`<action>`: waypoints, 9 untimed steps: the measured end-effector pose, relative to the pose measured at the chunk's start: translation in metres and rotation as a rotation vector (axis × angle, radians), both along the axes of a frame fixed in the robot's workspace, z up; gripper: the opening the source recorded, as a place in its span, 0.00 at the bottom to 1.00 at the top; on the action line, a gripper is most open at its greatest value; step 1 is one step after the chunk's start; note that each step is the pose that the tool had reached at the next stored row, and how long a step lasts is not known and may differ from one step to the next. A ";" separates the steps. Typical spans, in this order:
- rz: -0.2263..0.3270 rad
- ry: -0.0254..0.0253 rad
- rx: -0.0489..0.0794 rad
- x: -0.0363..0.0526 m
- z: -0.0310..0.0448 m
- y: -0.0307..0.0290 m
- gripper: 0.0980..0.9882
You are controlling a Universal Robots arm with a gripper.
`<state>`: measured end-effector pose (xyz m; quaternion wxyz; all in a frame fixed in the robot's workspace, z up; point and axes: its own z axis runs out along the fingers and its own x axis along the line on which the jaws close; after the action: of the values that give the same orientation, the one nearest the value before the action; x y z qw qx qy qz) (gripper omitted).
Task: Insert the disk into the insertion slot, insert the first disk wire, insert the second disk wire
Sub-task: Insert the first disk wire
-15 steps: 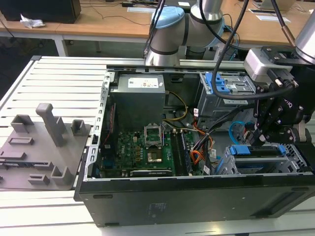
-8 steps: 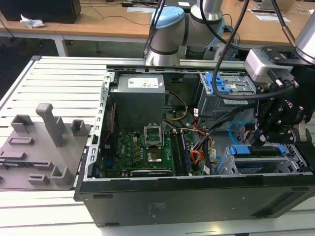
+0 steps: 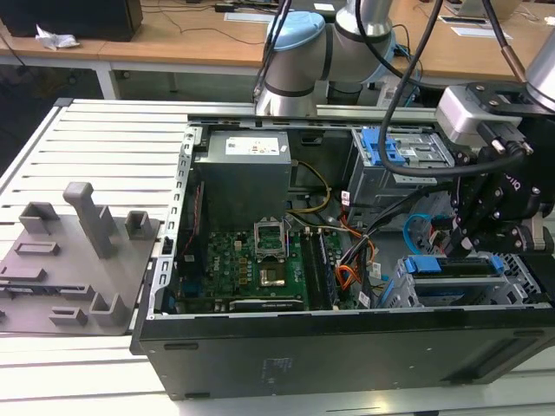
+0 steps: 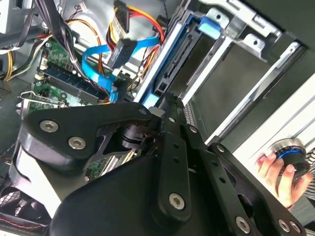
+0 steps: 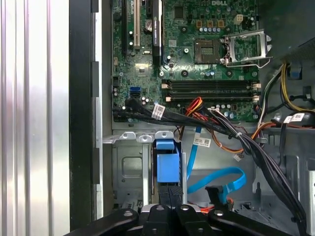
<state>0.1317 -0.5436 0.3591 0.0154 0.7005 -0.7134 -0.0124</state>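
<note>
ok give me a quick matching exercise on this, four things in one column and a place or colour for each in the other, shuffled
Things:
1. disk
2. flat cable
3. motherboard
4. person's hand

Descriptions:
A. green
B. resting on a round knob
C. sitting in the insertion slot, blue carrier showing
D. light blue, looped beside the slot

Pairs: 1-C, 2-D, 3-A, 4-B
</note>
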 end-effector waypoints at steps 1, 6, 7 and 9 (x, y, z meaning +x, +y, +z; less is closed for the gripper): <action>0.000 0.0000 0.000 0.0020 0.0000 0.0000 0.01; 0.000 0.0001 0.000 0.0078 0.0000 0.0000 0.01; 0.000 0.0001 0.000 0.0080 0.0000 0.0001 0.01; 0.000 0.0000 0.000 0.0081 0.0000 0.0001 0.08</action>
<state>0.1399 -0.5435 0.3591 0.0154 0.7005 -0.7134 -0.0125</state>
